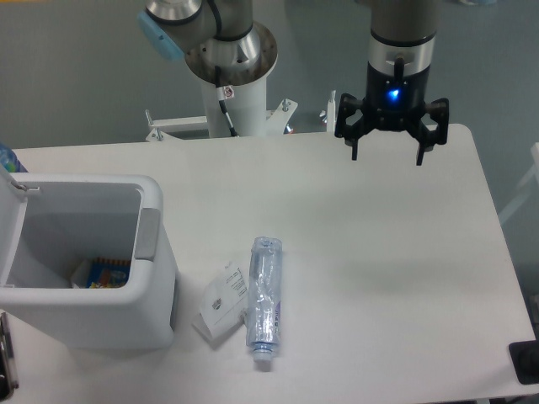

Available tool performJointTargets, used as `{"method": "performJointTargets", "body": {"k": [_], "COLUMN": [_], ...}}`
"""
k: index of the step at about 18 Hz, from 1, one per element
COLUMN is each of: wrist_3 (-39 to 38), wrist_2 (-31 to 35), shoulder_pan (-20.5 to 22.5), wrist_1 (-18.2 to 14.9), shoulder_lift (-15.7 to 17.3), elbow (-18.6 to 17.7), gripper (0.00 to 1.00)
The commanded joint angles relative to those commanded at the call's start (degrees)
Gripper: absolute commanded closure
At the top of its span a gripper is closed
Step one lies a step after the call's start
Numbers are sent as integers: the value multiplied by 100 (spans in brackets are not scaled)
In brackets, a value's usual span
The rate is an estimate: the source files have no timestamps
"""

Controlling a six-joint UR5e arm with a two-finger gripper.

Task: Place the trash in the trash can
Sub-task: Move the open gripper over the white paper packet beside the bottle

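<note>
A clear plastic bottle (264,293) with a white cap lies flat on the white table, cap toward the front edge. A small flat white carton (221,305) with black print lies touching its left side. The white trash can (84,269) stands at the front left with its lid swung open to the left and a grey tab on its right wall; some colourful trash lies inside. My gripper (387,156) hangs open and empty high over the table's back right, far from the bottle and carton.
The arm's white base column (236,93) stands behind the table's back edge. A dark object (526,364) sits at the table's front right corner. A blue item (7,158) peeks in at the left edge.
</note>
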Motion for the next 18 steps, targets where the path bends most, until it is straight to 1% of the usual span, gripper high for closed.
{"method": "performJointTargets", "body": {"k": [6,7,9,10,11,14,15,17,18], "wrist_3": [-9,-9,-9,-9,-9,-17,-17,-26,-313], "wrist_2": [-9,-9,-9,-26,-70,-193,-202,-351,-456], "shoulder_pan": [-35,-87,-237,-290,-307,-343,-351,-413,-439], "wrist_1": [79,175,604,728,782,808,878,1115,1421], "shoulder_lift": [-53,-70,-149,-202,-246,-378,-413,-439,-457], "elbow": [-9,0,-17,-9,-17,-105,-132,-289,-447], "gripper": [0,0,0,0,0,0,0,0,0]}}
